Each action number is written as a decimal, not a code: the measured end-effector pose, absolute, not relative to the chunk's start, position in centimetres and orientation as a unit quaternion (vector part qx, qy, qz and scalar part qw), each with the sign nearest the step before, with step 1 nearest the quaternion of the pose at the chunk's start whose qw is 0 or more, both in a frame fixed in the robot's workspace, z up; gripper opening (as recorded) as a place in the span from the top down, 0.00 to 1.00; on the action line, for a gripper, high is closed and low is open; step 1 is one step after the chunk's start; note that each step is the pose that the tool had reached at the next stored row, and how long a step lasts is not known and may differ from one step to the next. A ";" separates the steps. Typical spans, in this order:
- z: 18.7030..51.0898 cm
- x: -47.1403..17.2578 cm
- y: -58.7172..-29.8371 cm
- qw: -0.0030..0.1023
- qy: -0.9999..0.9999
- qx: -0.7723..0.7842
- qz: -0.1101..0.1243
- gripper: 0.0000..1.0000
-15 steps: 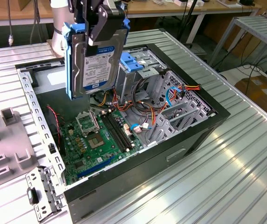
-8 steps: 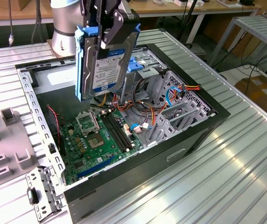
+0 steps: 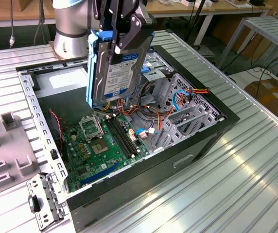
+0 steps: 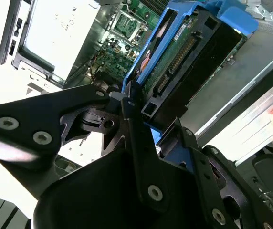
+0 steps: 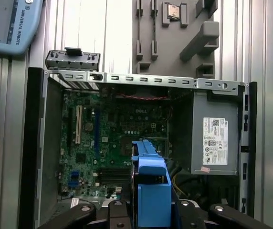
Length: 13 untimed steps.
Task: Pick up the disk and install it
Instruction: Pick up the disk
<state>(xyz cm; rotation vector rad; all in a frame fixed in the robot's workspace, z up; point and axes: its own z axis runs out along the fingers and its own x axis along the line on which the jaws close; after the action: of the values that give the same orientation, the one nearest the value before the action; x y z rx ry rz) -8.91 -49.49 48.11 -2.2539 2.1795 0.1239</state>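
While a grey fixture plate [image 3: 8, 145] lies at the exterior view's far left on the ribbed metal table [image 3: 255, 165], a loose metal bracket [image 3: 44, 201] sits just beside it at the lower left, near the corner of the open computer case [image 3: 178, 160]. Inside the case, the green motherboard [image 3: 100, 145] lies flat at left-centre. Above it, in the upper centre of the frame, the gripper [image 3: 122, 41] holds the disk [image 3: 117, 73] upright in the air. The disk's long side is vertical and its lower end hangs over the board and a bundle of coloured cables [image 3: 139, 109]. In the second wrist view the fingers [image 4: 136, 138] are clenched on the disk's blue frame. Right of the disk, a perforated metal drive cage [image 3: 187, 111] stands near the case's right wall. In the first wrist view a grey power supply [image 5: 215, 138] sits inside the case beside the board.
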 end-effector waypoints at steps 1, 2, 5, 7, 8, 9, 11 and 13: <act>48.1 -8.7 -49.6 0.002 0.695 -0.718 0.040 0.63; 48.1 -8.6 -49.8 0.002 0.695 -0.718 0.040 0.63; 48.1 -8.2 -50.4 0.002 0.695 -0.718 0.040 0.63; 48.0 -7.9 -50.8 0.002 0.695 -0.718 0.040 0.63; 48.0 -7.7 -51.1 0.002 0.695 -0.718 0.040 0.63; 48.0 -7.6 -51.2 0.002 0.695 -0.718 0.040 0.63; 48.0 -7.3 -51.6 0.002 0.695 -0.718 0.040 0.63; 48.0 -7.1 -51.9 0.002 0.695 -0.718 0.040 0.63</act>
<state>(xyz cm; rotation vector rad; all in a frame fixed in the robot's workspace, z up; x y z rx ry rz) -7.07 -51.92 47.99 -2.2543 2.1799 0.1248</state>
